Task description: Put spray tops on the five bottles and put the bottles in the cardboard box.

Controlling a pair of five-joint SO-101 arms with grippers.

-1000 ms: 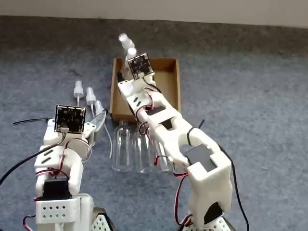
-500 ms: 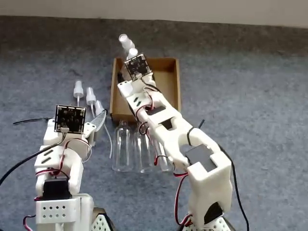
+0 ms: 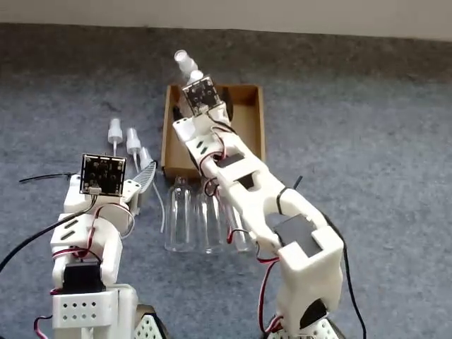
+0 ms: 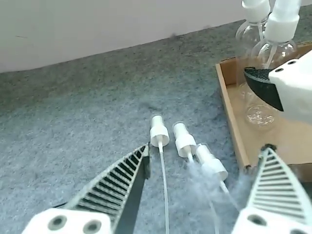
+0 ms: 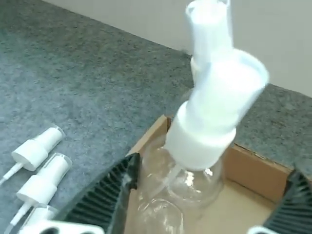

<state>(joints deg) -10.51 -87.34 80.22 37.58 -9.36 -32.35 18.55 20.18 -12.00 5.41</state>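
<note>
1. Slight shift: right arm (image 3: 247, 183) edged toward the upper left over the cardboard box (image 3: 247, 131); left arm (image 3: 92, 226) static.
2. right gripper (image 5: 212, 173): jaws wide, straddling a capped bottle (image 5: 195, 141) in the box's upper-left corner, probably not clamping it.
3. left gripper (image 4: 204, 153): spread wide, empty, over three loose spray tops (image 4: 185, 141).
4. Progress: two capped bottles boxed; three bare bottles (image 3: 180, 212) lie below the box, uncapped.

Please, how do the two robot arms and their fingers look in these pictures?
The left arm and right arm are white plastic shells with black motor blocks and thin red and black cables at the joints. Each wrist carries a dark square circuit board. The fingers are tapered, with ribbed black-and-white faces.
</note>
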